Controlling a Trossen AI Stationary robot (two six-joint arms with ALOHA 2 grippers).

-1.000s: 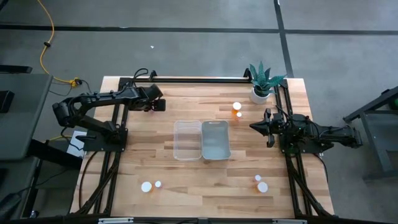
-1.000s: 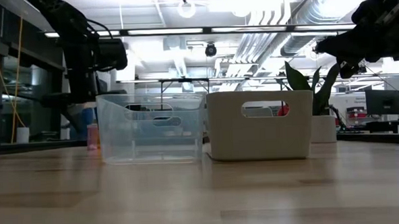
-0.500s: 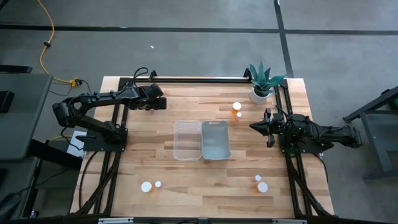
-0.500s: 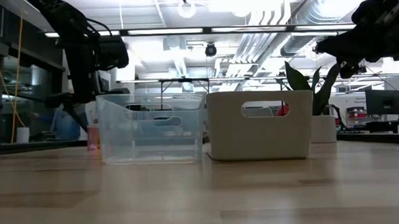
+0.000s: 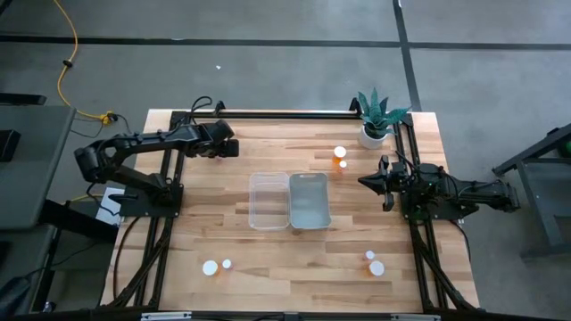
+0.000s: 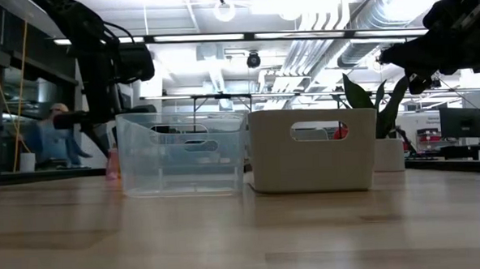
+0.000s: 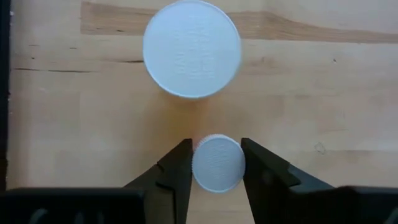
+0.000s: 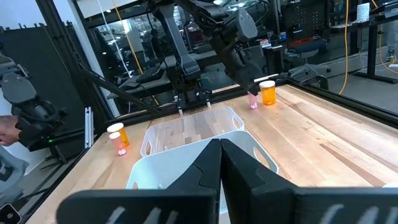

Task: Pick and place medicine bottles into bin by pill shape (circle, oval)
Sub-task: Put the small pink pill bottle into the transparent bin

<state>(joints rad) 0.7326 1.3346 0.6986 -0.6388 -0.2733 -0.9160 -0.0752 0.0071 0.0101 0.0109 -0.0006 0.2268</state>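
My left gripper is at the table's far left, pointing down, shut on a small white-capped bottle. A larger-capped amber bottle stands on its base just beyond it; both show in the right wrist view, the small one beside the larger one. Other bottles stand in pairs at the far right, near left and near right. My right gripper hovers shut and empty, right of the bins. My left gripper pinches the small bottle's round white cap between its two fingers, one on each side. The fingers come from above, pointing down. The bottle stands upright with its base on the table.
A clear bin and a white bin stand side by side at the table's middle. A potted plant stands at the far right corner. A person shows in the room behind the table.
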